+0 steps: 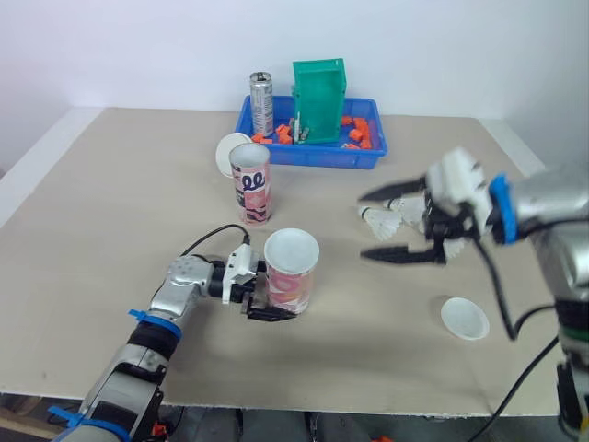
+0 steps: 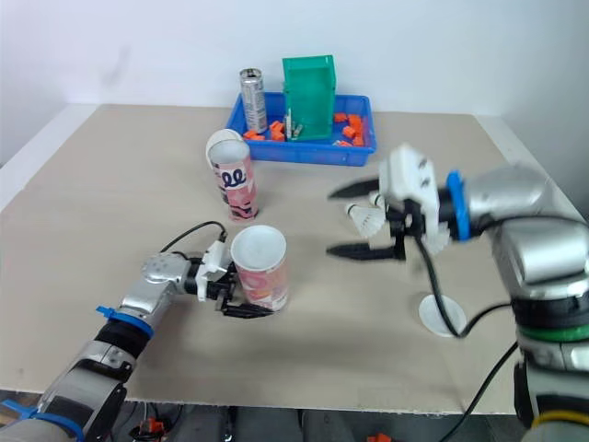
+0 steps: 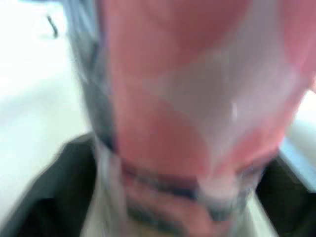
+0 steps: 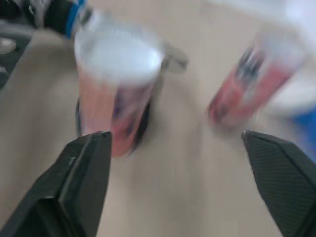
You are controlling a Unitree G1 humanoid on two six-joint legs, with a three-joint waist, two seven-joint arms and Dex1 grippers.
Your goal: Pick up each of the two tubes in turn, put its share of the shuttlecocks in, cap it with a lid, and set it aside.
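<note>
Two tubes [image 1: 250, 182] stand on the worktop [image 1: 120, 203] in front of the blue tray [image 1: 308, 158]; our left pincer [image 1: 276, 306] clasps the white-topped tube [image 1: 292, 274], farther from the tray, while our right pincer [image 1: 364, 226] gapes empty.

This looks like a robotics lab test bench: a plain beige tabletop [image 1: 110, 230] set against a bare white wall [image 1: 138, 46]. At its far edge is a shallow blue plastic tray [image 1: 313, 158]. The tray holds small loose orange plastic parts [image 1: 354, 133] and an upright green plastic bin [image 1: 319, 97]. A silver metal can [image 1: 262, 101] stands at the tray's left end.
</note>
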